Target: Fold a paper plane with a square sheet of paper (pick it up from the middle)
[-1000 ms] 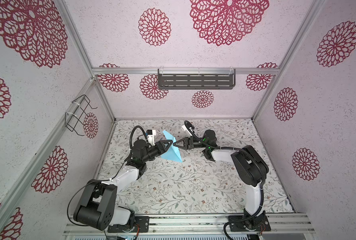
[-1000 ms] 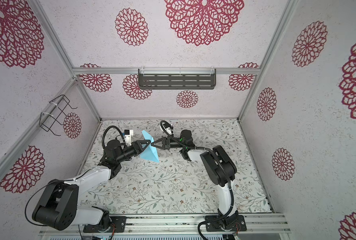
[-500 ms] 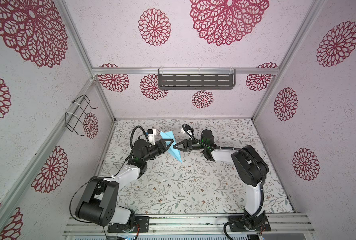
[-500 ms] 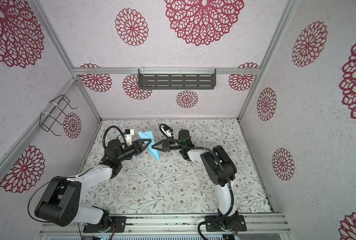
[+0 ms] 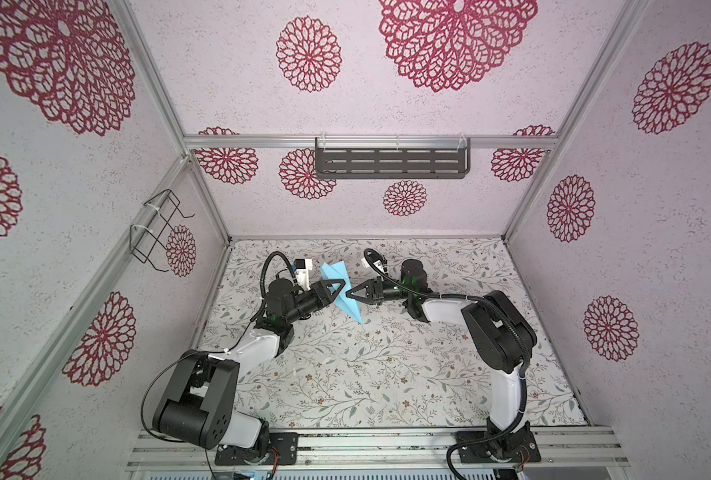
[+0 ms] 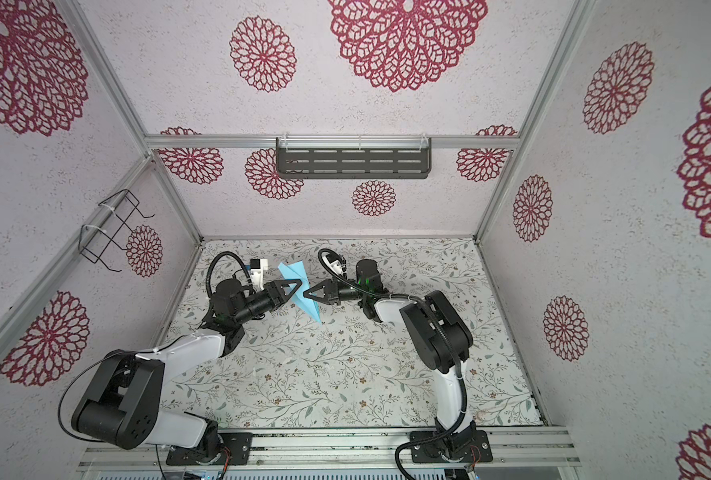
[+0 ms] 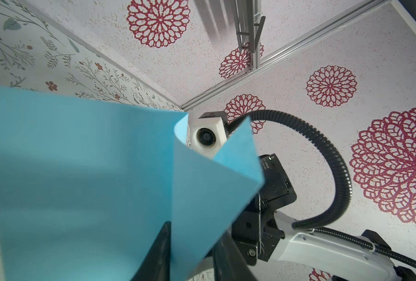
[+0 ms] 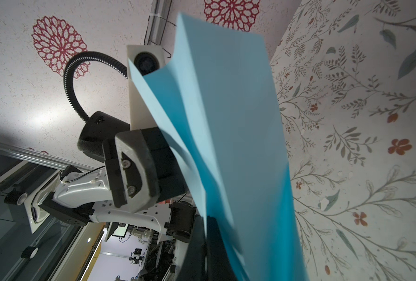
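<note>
Paper plane (image 5: 350, 308), light blue: one, the same single piece in both top views and both wrist views. Robot arms: two, the left arm (image 5: 258, 345) and the right arm (image 5: 499, 332), white and black. Tools: two, one per arm, the left tool (image 5: 341, 287) and the right tool (image 5: 349, 294). White wrist cameras: two, the left wrist camera (image 5: 304, 272) and the right wrist camera (image 5: 370, 262). Black base mounts: two, the left base mount (image 5: 258, 451) and the right base mount (image 5: 497, 451). Floral desk (image 5: 387, 374): one. Dark slotted shelf (image 5: 391, 163), back wall: one. Black wire rack (image 5: 156, 230), left wall: one. Red flower medallions (image 5: 403, 198) on the back wall below the shelf's rail: four.
</note>
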